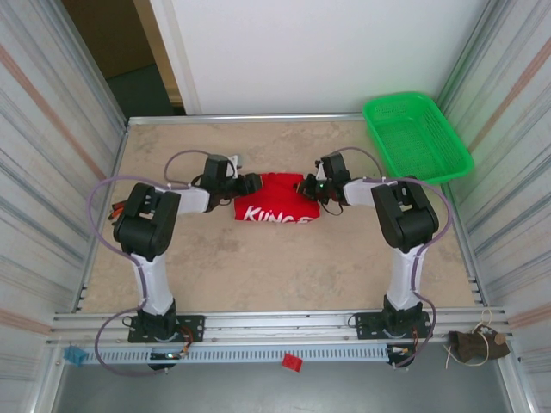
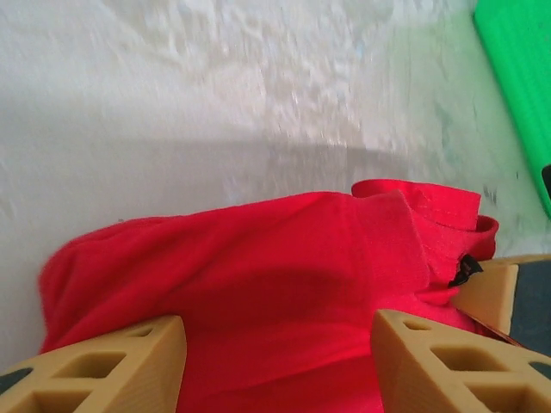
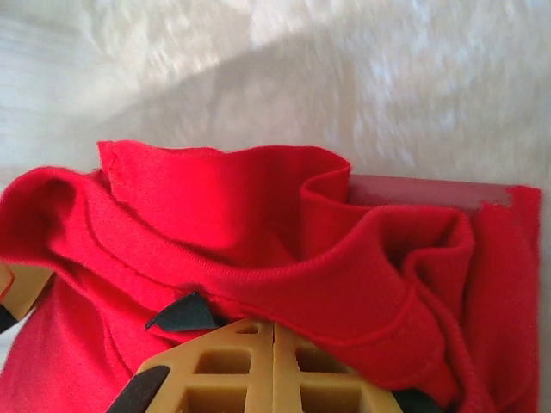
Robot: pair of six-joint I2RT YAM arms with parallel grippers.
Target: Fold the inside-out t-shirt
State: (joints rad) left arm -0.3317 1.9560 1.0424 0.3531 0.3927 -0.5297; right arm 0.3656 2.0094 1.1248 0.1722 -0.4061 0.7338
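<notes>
Red t-shirt (image 1: pixel 274 200): bunched on bench (image 1: pixel 258 267), between both grippers. Left gripper (image 2: pixel 277 340) spread, straddling cloth. Right gripper (image 3: pixel 274 331) pressed together, pinching bunched edge. Risk: one-sided pull drags shirt, crumples fold.

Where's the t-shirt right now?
Top external view: the t-shirt lies mid-table, bunched between the left hand and right hand, left of the green basket at the far right corner.

T-shirt (image 1: pixel 274 200) lies centred on table (image 1: pixel 258 267), basket (image 1: pixel 416 136) at far right
</notes>
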